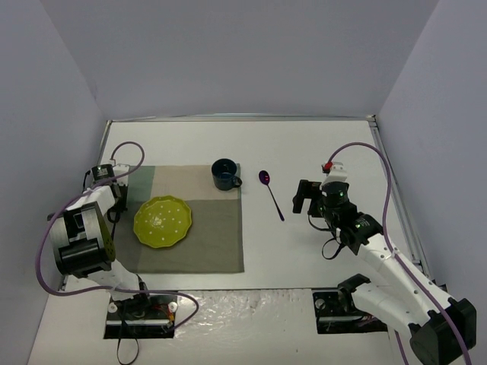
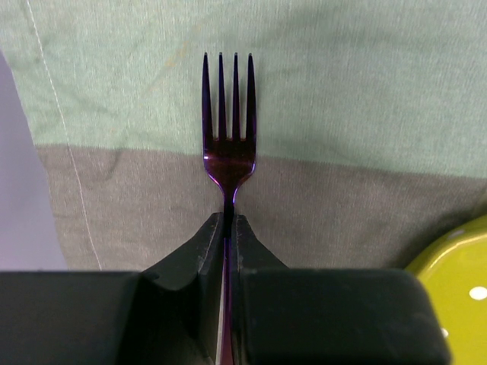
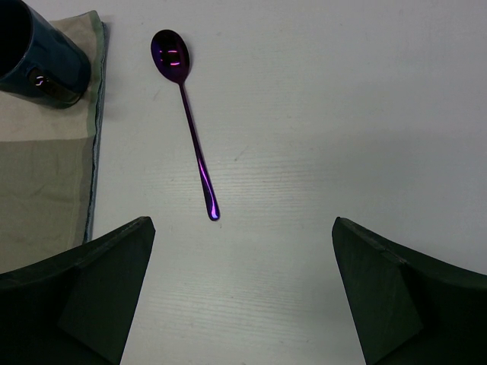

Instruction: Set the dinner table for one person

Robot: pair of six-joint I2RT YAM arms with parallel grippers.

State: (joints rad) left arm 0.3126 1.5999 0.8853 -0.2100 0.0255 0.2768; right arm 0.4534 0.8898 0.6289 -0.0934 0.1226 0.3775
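Note:
My left gripper is shut on the handle of a purple fork, tines pointing away, just over the left strip of the patchwork placemat. In the top view that gripper sits left of the yellow-green dotted plate. A dark blue mug stands at the placemat's far right corner. A purple spoon lies on the white dinner table right of the placemat. My right gripper is open and empty, right of the spoon; in its wrist view the spoon lies ahead of the fingers.
Grey walls enclose the table on three sides. The plate's rim shows at the lower right of the left wrist view. The mug and placemat edge show at the left of the right wrist view. Arm bases and cables sit at the near edge.

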